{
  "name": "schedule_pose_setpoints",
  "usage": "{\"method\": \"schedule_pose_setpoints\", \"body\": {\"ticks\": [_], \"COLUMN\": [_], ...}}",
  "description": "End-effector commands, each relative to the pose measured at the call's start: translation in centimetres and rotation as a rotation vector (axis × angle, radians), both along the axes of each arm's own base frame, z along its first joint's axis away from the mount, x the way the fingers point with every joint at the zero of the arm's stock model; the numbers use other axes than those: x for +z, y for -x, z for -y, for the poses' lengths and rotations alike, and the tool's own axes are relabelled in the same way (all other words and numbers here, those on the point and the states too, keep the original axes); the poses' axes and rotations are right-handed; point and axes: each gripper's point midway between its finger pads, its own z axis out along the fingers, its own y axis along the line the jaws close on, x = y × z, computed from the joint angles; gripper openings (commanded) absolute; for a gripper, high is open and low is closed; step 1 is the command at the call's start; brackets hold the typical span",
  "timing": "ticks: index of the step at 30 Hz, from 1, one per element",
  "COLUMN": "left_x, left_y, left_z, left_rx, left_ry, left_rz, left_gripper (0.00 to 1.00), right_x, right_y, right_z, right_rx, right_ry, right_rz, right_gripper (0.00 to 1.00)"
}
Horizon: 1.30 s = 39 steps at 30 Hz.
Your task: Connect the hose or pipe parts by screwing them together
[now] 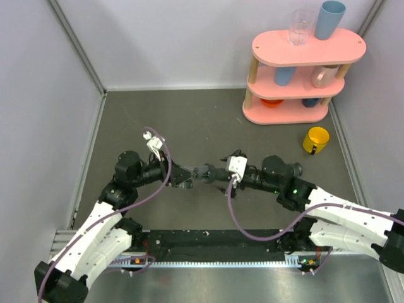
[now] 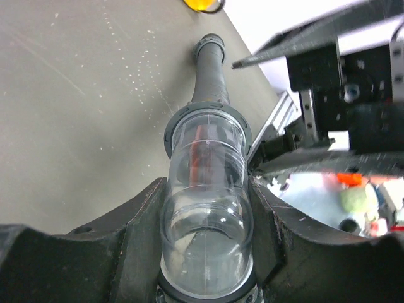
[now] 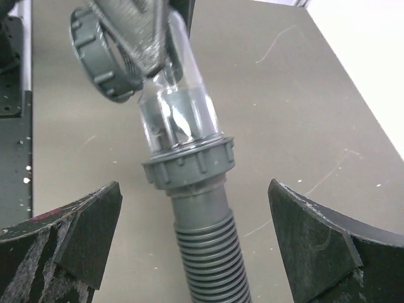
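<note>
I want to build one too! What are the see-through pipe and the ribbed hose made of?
Clear elbow: probably hard, glossy plastic; you can see through it and it glints. Ribbed hose: likely bendy, matte grey plastic, judging by its ridges and dull surface.

Both arms reach inward, tips nearly meeting.
Left arm [image 1: 104,218] and right arm [image 1: 344,208] are raised above the table, wrists facing each other; left fingers [image 2: 136,230] clamp a clear elbow [image 2: 205,189], right fingers [image 3: 82,237] stand spread wide.
</note>
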Motion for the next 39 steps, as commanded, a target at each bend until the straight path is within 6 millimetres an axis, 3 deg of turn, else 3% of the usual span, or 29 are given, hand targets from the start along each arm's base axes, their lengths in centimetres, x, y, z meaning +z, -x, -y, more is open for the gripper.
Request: {"method": "schedule_pose_setpoints", "body": {"ticks": [1, 2, 8, 10, 19, 22, 23, 25, 26, 29, 31, 32, 33, 35, 36, 37, 39], "left_x": [4.4, 3.5, 3.3, 3.4, 3.9, 3.9, 3.8, 3.8, 3.9, 4.6, 5.3, 4.6, 6.1, 5.7, 6.6, 6.0, 5.3], "left_y": [-1.1, -1.1, -0.5, -0.3, 0.5, 0.6, 0.7, 0.9, 0.9, 0.6, 0.7, 0.8, 1.0, 1.1, 1.2, 1.0, 0.9], "left_z": [-0.9, -1.1, -0.8, -0.5, 0.0, 0.2, 0.3, 0.6, 0.6, 0.5, 0.1, -0.1, -0.3, -0.4, -0.4, -0.5, 0.0], "left_rx": [0.168, 0.191, 0.198, 0.185, 0.138, 0.122, 0.112, 0.076, 0.068, 0.009, -0.023, -0.031, -0.044, -0.058, -0.064, -0.063, -0.116], "left_ry": [0.111, 0.09, 0.076, 0.086, 0.134, 0.141, 0.145, 0.143, 0.138, 0.072, 0.038, 0.027, 0.04, 0.037, 0.055, 0.037, 0.013], "left_rz": [-0.11, -0.174, -0.389, -0.438, -0.511, -0.524, -0.53, -0.524, -0.503, -0.275, -0.042, 0.011, 0.182, 0.306, 0.405, 0.414, 0.423], "left_gripper": [0.0, 0.0, 0.0, 0.0, 0.0, 0.0, 0.0, 0.0, 0.0, 0.0, 0.0, 0.0, 0.0, 0.0, 0.0, 0.0, 0.0], "right_x": [2.8, 2.6, 3.4, 2.7, 1.1, 1.1, 1.3, 1.7, 2.0, 2.5, 3.6, 2.8, 4.0, 3.4, 3.9, 3.8, 3.5], "right_y": [-1.5, -1.2, -1.1, -0.7, -0.8, -0.9, -1.1, -0.9, -0.6, 0.7, 2.4, 2.1, 2.4, 3.4, 3.0, 3.8, 3.4], "right_z": [-0.1, -0.3, -1.0, -1.7, -3.6, -3.8, -3.8, -4.0, -4.1, -4.6, -5.6, -5.2, -5.5, -5.6, -5.7, -6.0, -5.9], "right_rx": [-0.102, -0.119, -0.201, -0.193, -0.183, -0.194, -0.206, -0.199, -0.182, -0.097, 0.02, 0.037, 0.059, 0.144, 0.157, 0.216, 0.218], "right_ry": [-0.039, -0.027, -0.01, 0.031, 0.104, 0.093, 0.092, 0.068, 0.051, 0.023, -0.033, 0.001, -0.025, 0.004, 0.004, 0.004, 0.023], "right_rz": [0.261, 0.287, 0.461, 0.504, 0.532, 0.528, 0.526, 0.518, 0.515, 0.452, 0.366, 0.321, 0.282, 0.207, 0.168, 0.134, 0.083], "right_gripper": [0.98, 0.98, 0.97, 0.97, 0.9, 0.72, 0.56, 0.43, 0.32, 0.12, 0.05, 0.0, 0.0, 0.0, 0.0, 0.0, 0.0]}}
